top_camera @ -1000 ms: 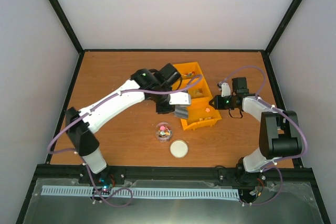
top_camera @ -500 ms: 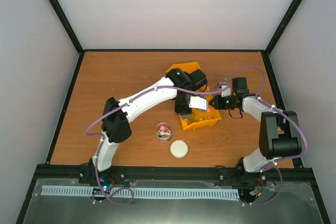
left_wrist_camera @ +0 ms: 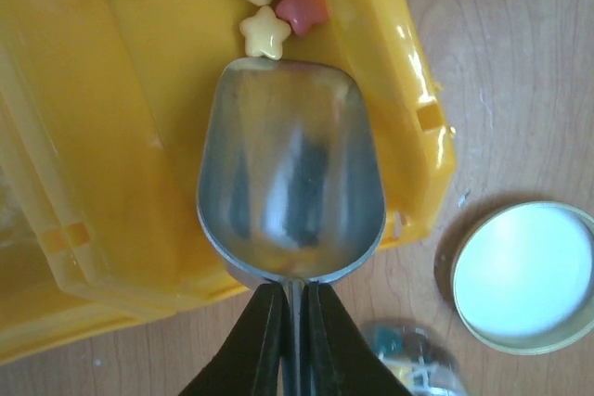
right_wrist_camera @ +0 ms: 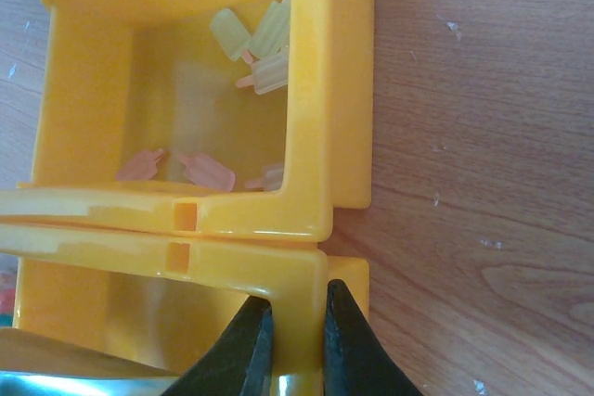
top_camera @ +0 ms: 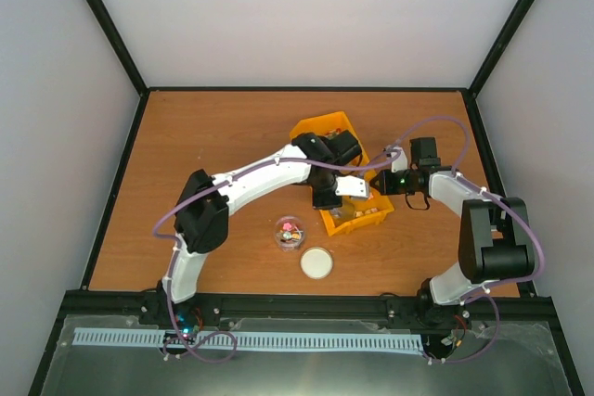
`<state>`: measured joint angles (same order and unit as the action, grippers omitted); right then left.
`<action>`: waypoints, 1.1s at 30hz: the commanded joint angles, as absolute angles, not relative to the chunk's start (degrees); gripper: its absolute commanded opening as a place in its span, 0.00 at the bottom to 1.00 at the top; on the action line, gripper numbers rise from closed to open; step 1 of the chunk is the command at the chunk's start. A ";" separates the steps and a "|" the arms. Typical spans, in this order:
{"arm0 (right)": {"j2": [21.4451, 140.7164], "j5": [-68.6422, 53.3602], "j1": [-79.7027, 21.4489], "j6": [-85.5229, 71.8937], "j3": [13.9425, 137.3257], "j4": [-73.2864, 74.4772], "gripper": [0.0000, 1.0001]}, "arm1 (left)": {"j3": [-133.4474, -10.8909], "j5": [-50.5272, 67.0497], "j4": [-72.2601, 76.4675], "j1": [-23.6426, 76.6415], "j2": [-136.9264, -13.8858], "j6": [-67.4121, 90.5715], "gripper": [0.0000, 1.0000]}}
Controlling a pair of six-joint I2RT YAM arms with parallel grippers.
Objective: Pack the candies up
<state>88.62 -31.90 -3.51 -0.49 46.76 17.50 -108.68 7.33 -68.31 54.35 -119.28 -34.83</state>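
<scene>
- Step in hand: scooping. The left gripper (left_wrist_camera: 293, 299) clamps the scoop (left_wrist_camera: 290, 173) by its handle. The bowl is empty and lies in the bin (left_wrist_camera: 93, 136), lip at the candies (left_wrist_camera: 264, 32).
- The right gripper (right_wrist_camera: 297, 308) pinches the bin wall.
- Next move, by my judgement: push under the candies, then carry them to the jar (top_camera: 289, 232) beside the lid (top_camera: 316, 262).
- No writing readable.

No legible text, brand or number anywhere: bins (right_wrist_camera: 311, 62), scoop (left_wrist_camera: 290, 183), lid (left_wrist_camera: 524, 275), candies (left_wrist_camera: 263, 34) all unmarked.
</scene>
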 commanded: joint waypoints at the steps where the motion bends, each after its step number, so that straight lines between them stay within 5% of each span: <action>1: 87.98 -34.13 -3.31 -3.87 46.59 13.36 0.03 | -100.70 15.62 -58.56 55.63 -121.07 -30.06 0.01; 33: 88.78 -35.07 -3.48 -2.16 46.49 13.27 0.03 | -58.14 39.88 12.83 46.61 -108.51 -13.22 0.01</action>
<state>88.47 -30.74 -3.20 -0.40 46.70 16.93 -60.36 32.82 6.81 46.33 -110.04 -14.28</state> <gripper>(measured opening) 0.100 0.056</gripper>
